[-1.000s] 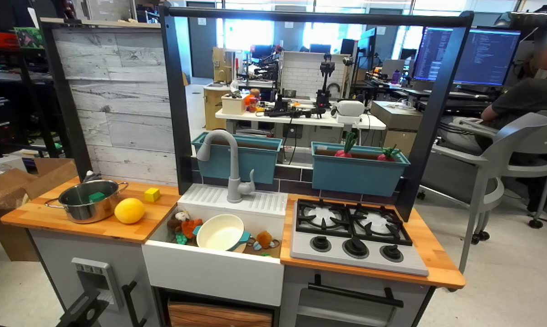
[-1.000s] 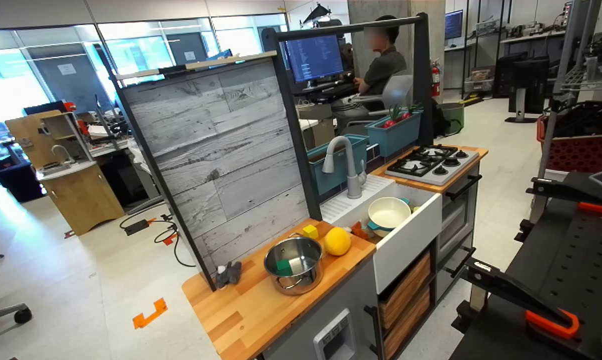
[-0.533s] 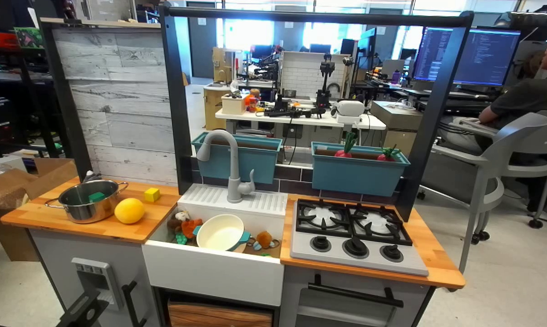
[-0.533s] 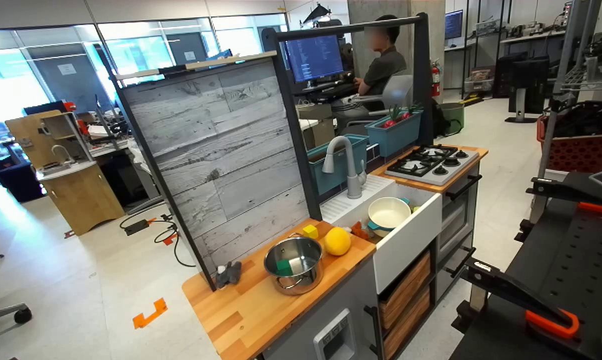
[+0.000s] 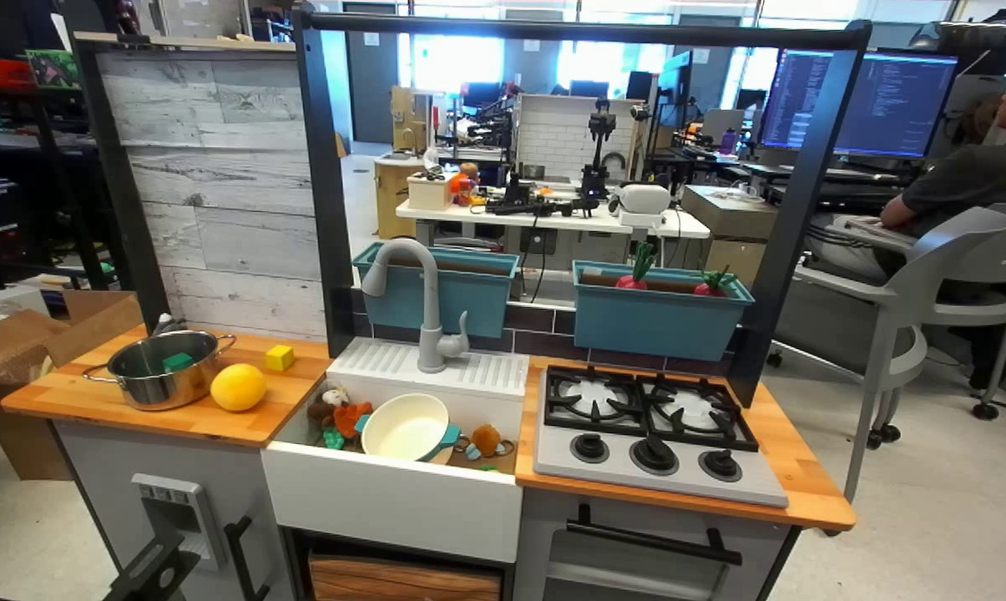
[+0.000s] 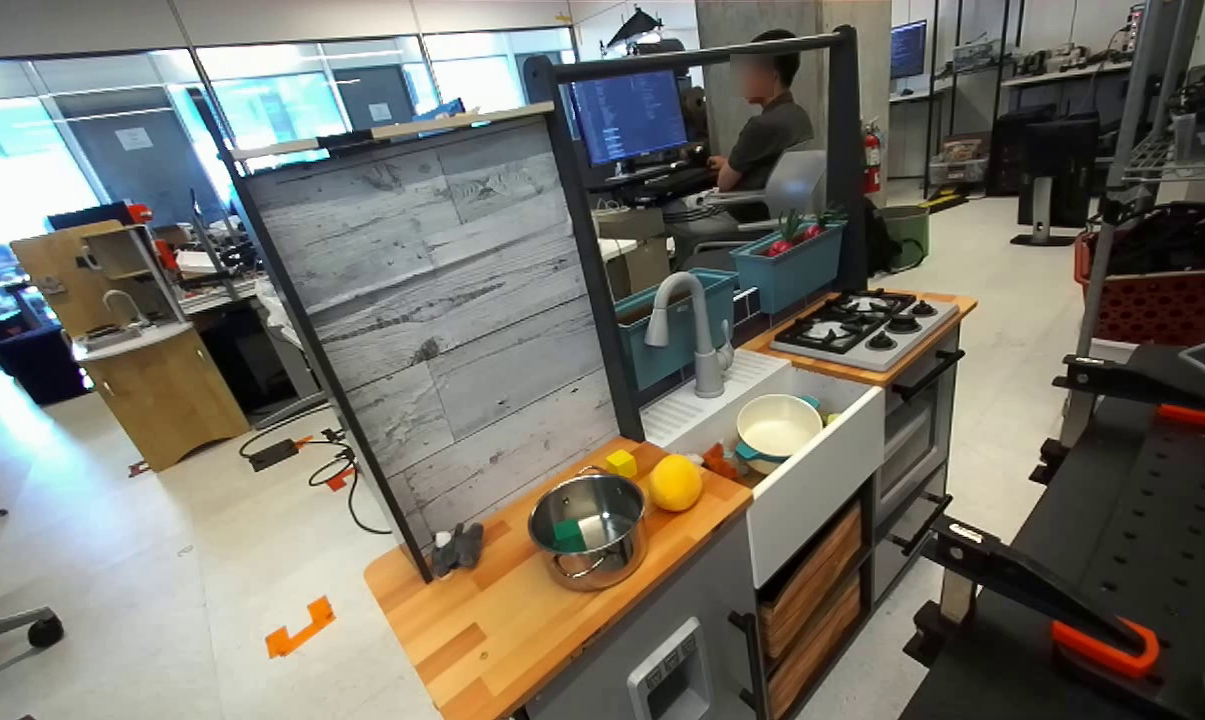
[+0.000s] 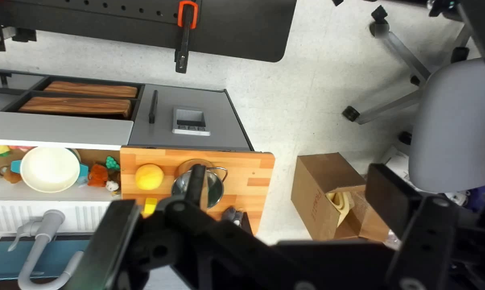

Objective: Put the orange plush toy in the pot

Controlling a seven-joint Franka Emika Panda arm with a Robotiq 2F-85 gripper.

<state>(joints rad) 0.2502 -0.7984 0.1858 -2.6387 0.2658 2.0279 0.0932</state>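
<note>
The orange plush toy [image 5: 238,387] sits in the sink beside the white bowl. It shows in an exterior view [image 6: 676,483] and in the wrist view [image 7: 149,177]. The pot [image 6: 602,562] stands upright with a green block [image 6: 568,535] inside. My gripper [image 7: 285,173] is open, with its fingers wide apart and nothing between them. In the wrist view the middle of its body hides part of the pot [image 7: 215,188]. The gripper is out of both exterior views.
A yellow cube [image 5: 280,358] and a grey plush [image 6: 458,548] lie near the pot. The sink [image 5: 394,501] holds a white bowl [image 5: 406,427] and several plush toys. A faucet [image 5: 429,309] rises behind it. A cardboard box [image 7: 327,193] stands on the floor.
The seated person's head has shifted slightly in an exterior view. The toy, the pot and the other objects have not moved.
</note>
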